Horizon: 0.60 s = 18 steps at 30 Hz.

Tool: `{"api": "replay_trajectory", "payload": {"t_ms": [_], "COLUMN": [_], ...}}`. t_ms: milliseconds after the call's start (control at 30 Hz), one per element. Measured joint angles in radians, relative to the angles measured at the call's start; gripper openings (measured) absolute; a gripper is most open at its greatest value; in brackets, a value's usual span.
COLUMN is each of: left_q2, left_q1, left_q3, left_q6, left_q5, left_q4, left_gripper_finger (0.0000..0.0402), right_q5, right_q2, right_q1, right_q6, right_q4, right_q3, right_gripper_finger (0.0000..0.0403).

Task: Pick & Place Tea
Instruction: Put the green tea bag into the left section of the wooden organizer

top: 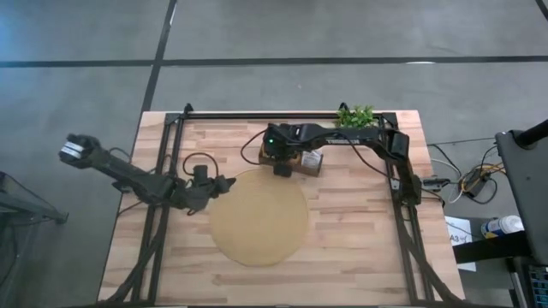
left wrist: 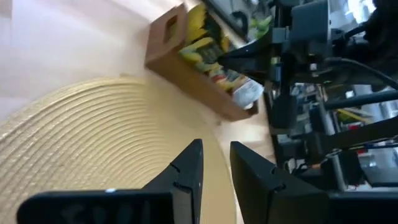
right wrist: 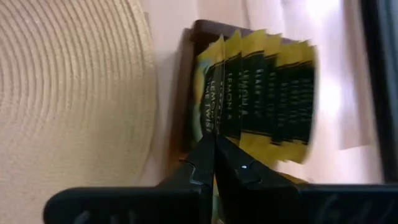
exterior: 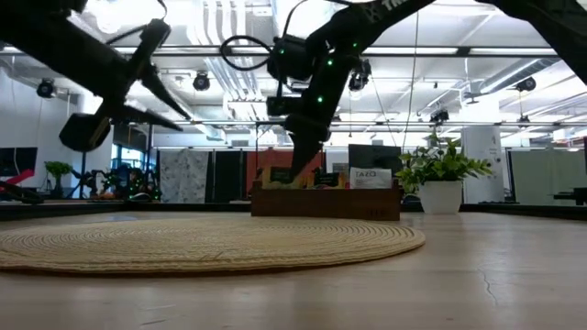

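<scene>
Right hand (right wrist: pixel 214 155), closed and empty over a yellow sachet (right wrist: pixel 211 93) in the tray (top: pixel 295 161), could drag out packed neighbours.

My bench is a light butcher-block table (top: pixel 342 257) sitting on a grey concrete floor (top: pixel 257 34) with dark seams. Behind it the room's a big open workshop: white ceiling pipes (exterior: pixel 225 37), hanging spotlights (exterior: pixel 202 82), dark partition panels (exterior: pixel 229 174) and a white column (exterior: pixel 477 160).
</scene>
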<state>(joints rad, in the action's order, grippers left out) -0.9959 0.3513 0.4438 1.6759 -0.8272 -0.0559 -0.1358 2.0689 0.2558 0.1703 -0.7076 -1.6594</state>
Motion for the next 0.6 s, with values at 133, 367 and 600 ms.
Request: {"api": "replay_trajectory", "payload": {"t_ms": [133,367,600], "left_q2": [0.029,0.055,0.064], "left_q1": [-0.047,-0.093,-0.113], "left_q3": [-0.029,-0.042,-0.042], "left_q6": [-0.03,-0.119,-0.158], "left_q5": [0.093,0.16,0.177], "left_q4": [-0.005,-0.004,-0.017], "left_gripper_finger": [0.0076,0.0076,0.0076], "right_q5": [0.025,0.033,0.031], "right_q2": [0.022,0.027,0.027], "right_q1": [0.0,-0.002,0.0], "right_q6": [-0.034,-0.04,-0.04], "right_q4": [0.004,0.018,0.029], "right_q3": [-0.003,-0.003,0.006], "right_gripper_finger": [0.0008,0.0008,0.0009]}}
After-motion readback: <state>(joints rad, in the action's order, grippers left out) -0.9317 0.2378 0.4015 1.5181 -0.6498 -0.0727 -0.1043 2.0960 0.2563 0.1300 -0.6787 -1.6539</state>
